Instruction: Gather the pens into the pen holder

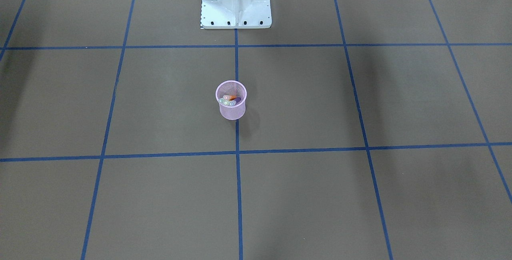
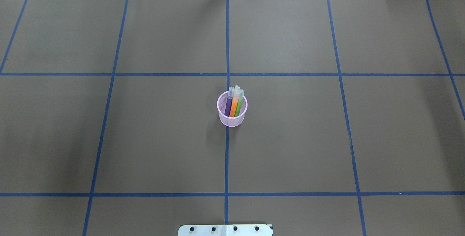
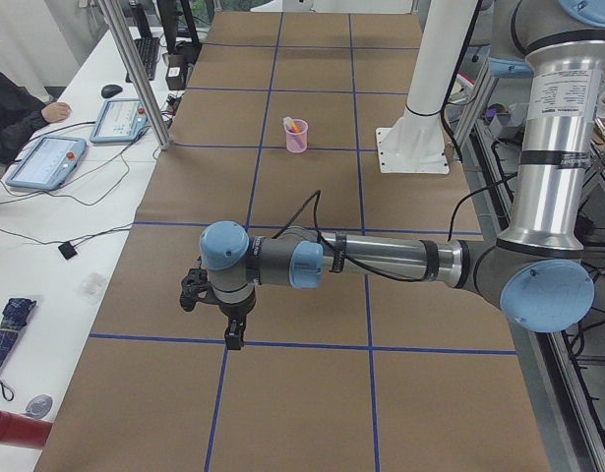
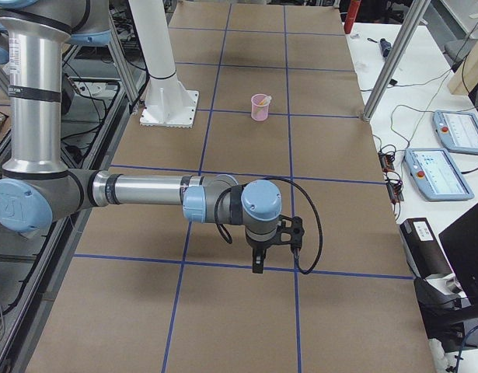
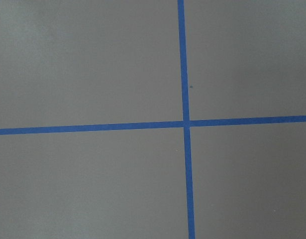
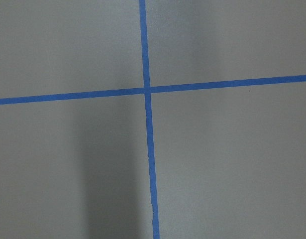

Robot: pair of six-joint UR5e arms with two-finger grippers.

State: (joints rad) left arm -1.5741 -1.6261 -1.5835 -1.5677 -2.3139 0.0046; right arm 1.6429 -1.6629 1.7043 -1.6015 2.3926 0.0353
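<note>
Checking the left arm's jaws first: the left arm (image 3: 381,261) lies stretched well above the desk (image 2: 163,138), wrist turned down, jaws pointing at a blue tape line (image 3: 302,346). Only the side view catches them, so I cannot tell whether they are spread or pressed together, but they grip nothing. Same note for the right arm (image 4: 145,190): the right arm's jaws hang well above the desk near a tape line, and I cannot tell whether they are spread or pressed together. Both wrist cameras give bare brown paper and a tape crossing.

Pen holder (image 2: 232,114): well apart from both sets of jaws, upright at mid-desk on the centre tape line, out in front of the white robot base (image 1: 236,4). Purple pen (image 2: 228,106), orange pen (image 2: 234,106) and green pen (image 2: 239,107) stand inside, side by side, pale caps above the rim, leaning away from the robot. A fourth pale cap shows behind them; I can't make out the colour.

Past the left arm's jaws, off the desk edge: two tablets (image 3: 46,162), a seated person (image 3: 12,108), a folded umbrella (image 3: 9,334). A metal post (image 3: 135,69) stands at that edge. Open paper lies between each set of jaws and the holder.
</note>
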